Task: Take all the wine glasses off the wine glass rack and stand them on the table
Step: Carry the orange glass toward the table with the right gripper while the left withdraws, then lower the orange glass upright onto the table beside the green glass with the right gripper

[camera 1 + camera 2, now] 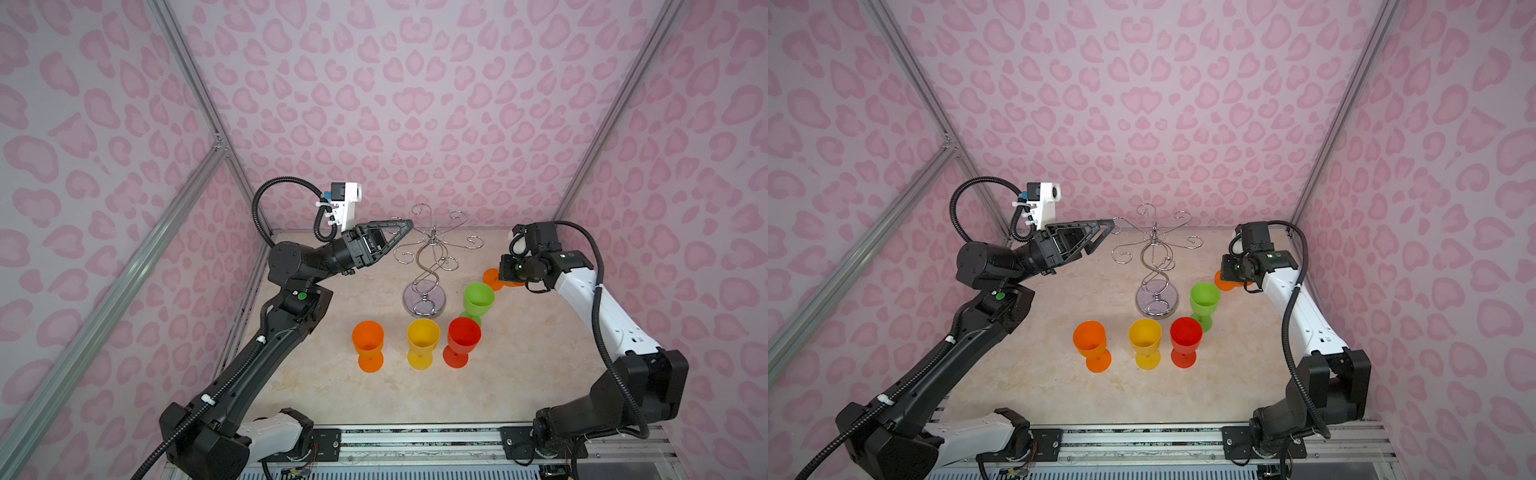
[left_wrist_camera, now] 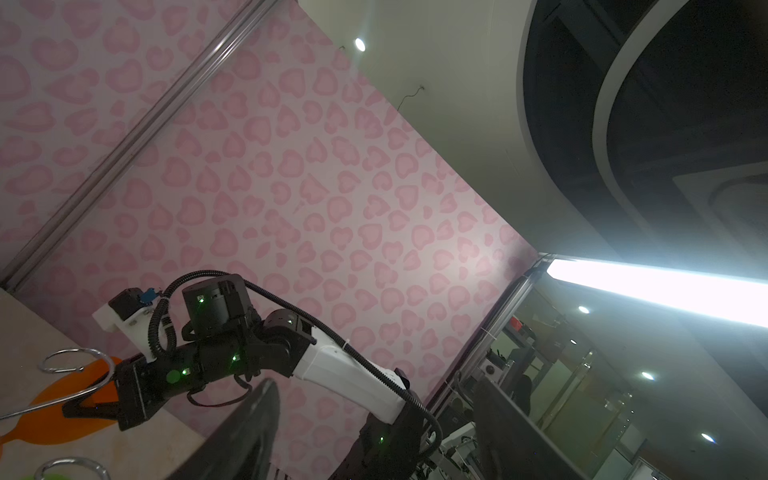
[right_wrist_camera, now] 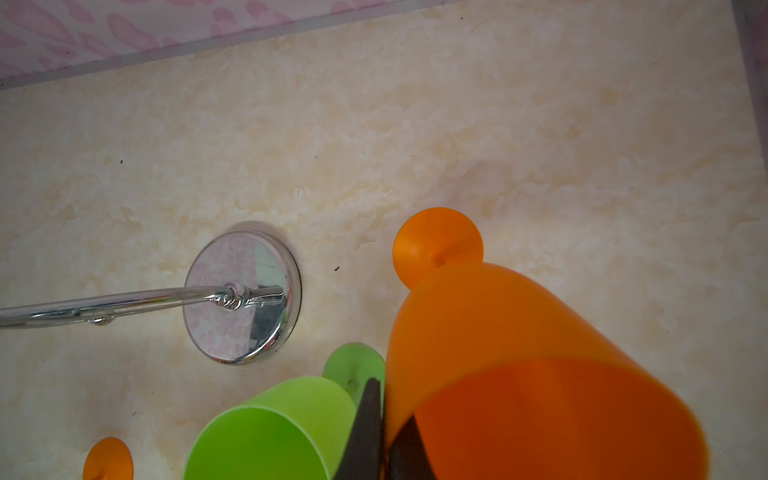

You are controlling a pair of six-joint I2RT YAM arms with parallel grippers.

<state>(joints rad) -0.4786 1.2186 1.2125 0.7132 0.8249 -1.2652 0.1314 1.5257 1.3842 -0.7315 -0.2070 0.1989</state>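
Looks like thin coloured plastic, so probably light, stiff and hard to break, yet smooth enough to slip and top-heavy on a small foot. Best taken by the bowl wall at the rim, or around the stem.

Pinched that way now: right end effector (image 3: 386, 432) clamped on the wall of the orange wine glass (image 3: 519, 332), one finger inside the bowl, one outside. Already off the wine glass rack (image 1: 428, 266), low at the right side of the bench (image 1: 519, 374), just beside the green glass (image 1: 478, 299), foot towards the bench. Still held clear of the bench.

Reaches with the forearm stretched towards the back of the bench and the wrist turned down over the glass.

Nothing hanging from the rack's curled arms. Upright in a row in front of the rack: second orange glass (image 1: 368, 338), yellow glass (image 1: 423, 338), red glass (image 1: 463, 336).

Left end effector (image 1: 401, 235) raised level with the rack's top, pointing up past the rack to the right, fingers apart and empty, elbow folded high.
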